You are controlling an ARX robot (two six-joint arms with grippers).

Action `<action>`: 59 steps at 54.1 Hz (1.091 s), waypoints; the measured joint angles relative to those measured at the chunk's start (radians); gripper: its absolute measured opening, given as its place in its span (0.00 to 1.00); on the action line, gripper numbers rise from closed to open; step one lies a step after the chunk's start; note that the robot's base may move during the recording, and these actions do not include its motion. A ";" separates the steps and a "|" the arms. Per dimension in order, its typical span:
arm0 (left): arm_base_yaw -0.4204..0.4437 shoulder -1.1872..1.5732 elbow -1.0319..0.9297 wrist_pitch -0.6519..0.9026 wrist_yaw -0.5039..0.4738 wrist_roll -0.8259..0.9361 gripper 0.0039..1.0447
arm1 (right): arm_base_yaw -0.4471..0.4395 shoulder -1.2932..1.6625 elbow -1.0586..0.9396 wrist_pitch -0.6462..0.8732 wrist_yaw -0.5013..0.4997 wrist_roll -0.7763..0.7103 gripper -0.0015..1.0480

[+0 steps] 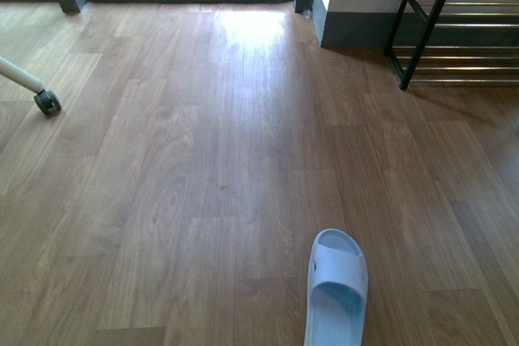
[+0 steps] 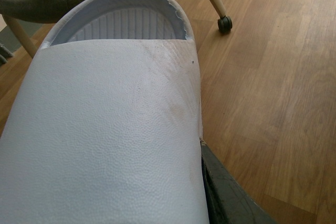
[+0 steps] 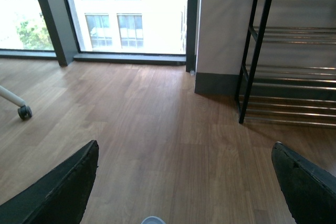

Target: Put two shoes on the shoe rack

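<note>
A pale blue slide sandal [image 2: 105, 129] fills the left wrist view, strap uppermost, held above the wood floor. My left gripper [image 2: 199, 153] is shut on it; only one dark finger [image 2: 226, 192] shows along its edge. In the front view a pale blue slide sandal [image 1: 336, 289] sits at the lower edge, toe pointing away, with no arm in sight. The shoe rack [image 1: 454, 34] stands at the far right, black frame with silver rods, its shelves bare where they show [image 3: 283, 77]. My right gripper [image 3: 184, 182] hangs open over bare floor, facing the windows and wall corner, with the rack off to the right.
A chair leg with a caster [image 1: 46, 102] stands on the left, close behind the held sandal [image 2: 224, 23]. A white wall corner with dark skirting [image 1: 349, 30] adjoins the rack. Windows line the far wall. Open wood floor [image 1: 227, 160] lies between me and the rack.
</note>
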 joint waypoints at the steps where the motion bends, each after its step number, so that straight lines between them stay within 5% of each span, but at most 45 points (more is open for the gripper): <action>1: 0.000 0.000 0.000 0.000 0.000 0.000 0.02 | 0.000 0.000 0.000 0.000 0.000 0.000 0.91; 31: 0.000 0.000 0.000 0.000 0.001 0.000 0.02 | -0.001 0.001 0.000 -0.001 -0.005 0.000 0.91; 36: 0.000 0.000 0.000 0.000 0.000 0.000 0.02 | -0.047 0.136 0.030 -0.085 -0.229 -0.039 0.91; 59: 0.000 0.000 0.000 0.000 0.000 0.000 0.02 | 0.110 1.326 0.173 0.729 -0.076 -0.216 0.91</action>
